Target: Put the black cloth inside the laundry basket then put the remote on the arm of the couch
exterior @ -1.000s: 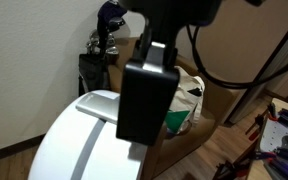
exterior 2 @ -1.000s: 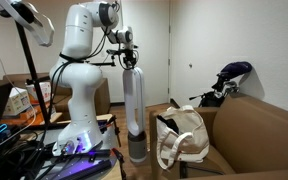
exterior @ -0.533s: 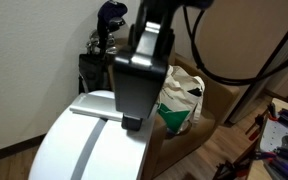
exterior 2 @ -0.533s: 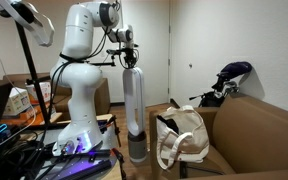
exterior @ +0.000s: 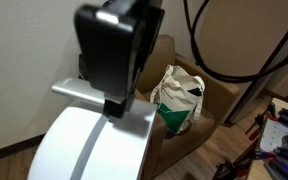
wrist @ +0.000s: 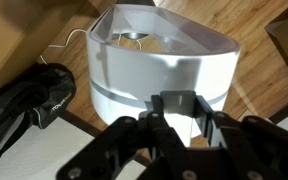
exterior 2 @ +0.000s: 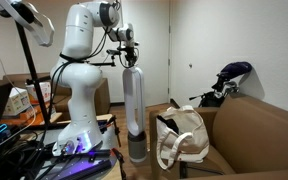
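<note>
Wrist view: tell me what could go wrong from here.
1. The pincer hangs over the white domed unit; lowering here could strike it.
2. The black fabric thing beside that unit may not be the piece to move; a grab there could take the wrong item.
3. The laundry basket slumps with a handle hanging down its side, so a dropped remote might catch on the rim.

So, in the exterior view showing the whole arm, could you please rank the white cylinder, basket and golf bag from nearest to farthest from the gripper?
1. White cylinder: directly below the gripper.
2. Basket: lower, on the couch.
3. Golf bag: farthest, behind the couch.
</note>
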